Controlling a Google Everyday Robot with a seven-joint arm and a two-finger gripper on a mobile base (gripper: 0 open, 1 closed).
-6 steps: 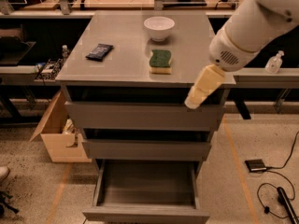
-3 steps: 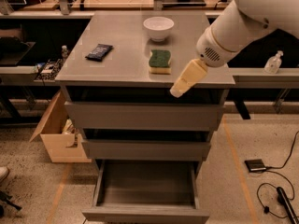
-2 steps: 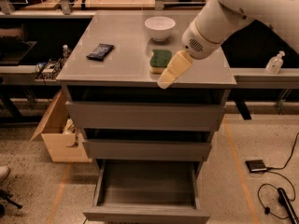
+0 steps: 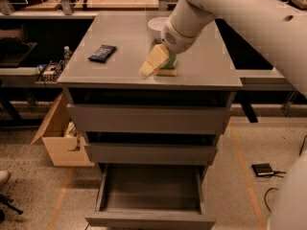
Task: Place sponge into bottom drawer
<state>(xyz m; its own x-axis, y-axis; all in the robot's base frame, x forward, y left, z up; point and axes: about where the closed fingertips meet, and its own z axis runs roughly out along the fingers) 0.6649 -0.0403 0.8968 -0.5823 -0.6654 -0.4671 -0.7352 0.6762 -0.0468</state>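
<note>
The sponge (image 4: 169,67), green over yellow, lies on top of the grey cabinet (image 4: 120,75), mostly covered by my arm. My gripper (image 4: 152,63) with cream-coloured fingers hangs just over the sponge's left side, pointing down and left. The bottom drawer (image 4: 151,218) is pulled out and holds nothing.
A flat black packet (image 4: 102,52) lies on the left of the cabinet top. A white bowl (image 4: 156,24) stands at the back, partly behind my arm. An open cardboard box (image 4: 57,138) stands on the floor left of the cabinet. A small black device (image 4: 264,169) and cables lie at the right.
My arm has swung left across the cabinet top, from beyond its right front corner to over the sponge, now hiding most of it.
</note>
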